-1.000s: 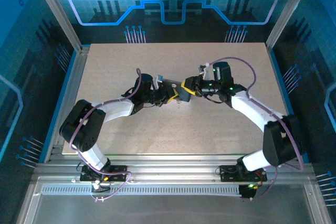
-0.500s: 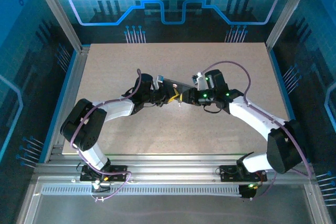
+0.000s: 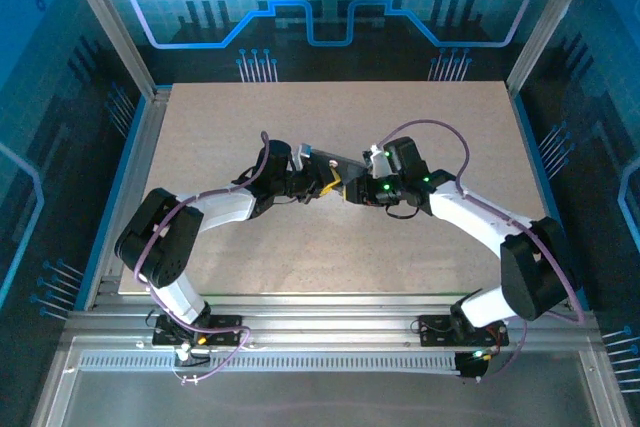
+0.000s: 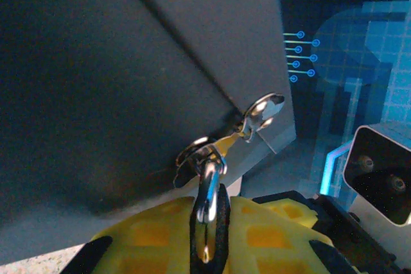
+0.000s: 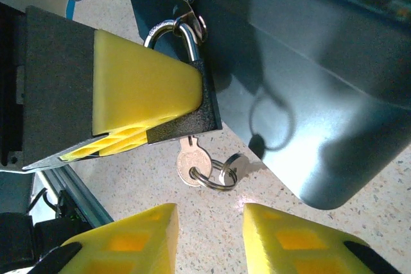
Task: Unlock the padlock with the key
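One speckled beige table (image 3: 250, 247), blue-lit panelled walls (image 3: 330, 7).

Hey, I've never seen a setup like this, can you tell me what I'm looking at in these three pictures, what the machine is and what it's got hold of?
These are two robot arms bolted at the near edge of a table. One picture looks down from above; the other two come from small cameras on each wrist.

Each arm ends in a two-finger gripper with yellow pads. The left gripper is shut on the padlock, a small black lock whose silver shackle hooks onto the latch of a dark tin box.

In the right wrist view, the key hangs from the bottom of the lock with a ring through it. The right gripper sits just below the key, jaws apart, holding nothing yet.
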Controlling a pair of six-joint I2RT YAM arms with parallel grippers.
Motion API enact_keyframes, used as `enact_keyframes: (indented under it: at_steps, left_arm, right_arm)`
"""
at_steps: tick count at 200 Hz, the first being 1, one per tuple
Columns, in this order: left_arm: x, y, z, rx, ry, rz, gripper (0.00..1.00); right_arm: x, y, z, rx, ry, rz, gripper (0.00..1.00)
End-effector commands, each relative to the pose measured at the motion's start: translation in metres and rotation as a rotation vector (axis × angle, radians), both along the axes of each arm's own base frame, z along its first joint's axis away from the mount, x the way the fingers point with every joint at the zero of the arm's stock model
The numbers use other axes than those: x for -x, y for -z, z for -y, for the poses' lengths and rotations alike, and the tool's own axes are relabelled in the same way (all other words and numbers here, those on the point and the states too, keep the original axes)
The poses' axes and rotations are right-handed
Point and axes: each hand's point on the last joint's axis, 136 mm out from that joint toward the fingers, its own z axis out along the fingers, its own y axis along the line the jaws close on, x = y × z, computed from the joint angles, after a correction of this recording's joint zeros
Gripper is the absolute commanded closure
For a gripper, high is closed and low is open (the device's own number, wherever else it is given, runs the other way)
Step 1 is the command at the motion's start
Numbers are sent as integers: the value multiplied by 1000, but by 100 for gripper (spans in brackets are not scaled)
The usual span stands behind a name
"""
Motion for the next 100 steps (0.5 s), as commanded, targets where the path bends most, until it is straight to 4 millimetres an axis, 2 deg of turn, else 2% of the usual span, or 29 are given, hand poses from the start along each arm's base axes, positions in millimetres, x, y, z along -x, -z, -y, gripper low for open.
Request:
enact_keyframes:
  at_steps: [1,47,100]
  left_arm:
    - [2,-7,3,41,30,2,100]
    - [3,-8,3,46,32,2,100]
    - [10,-7,8,32,64,1,100]
  right_arm:
    - [-1,4,-9,4,-35,14,73]
    - [-1,5,-16,-2,-60,21,80]
    - [-15,-4,-22,-16,-41,46,89]
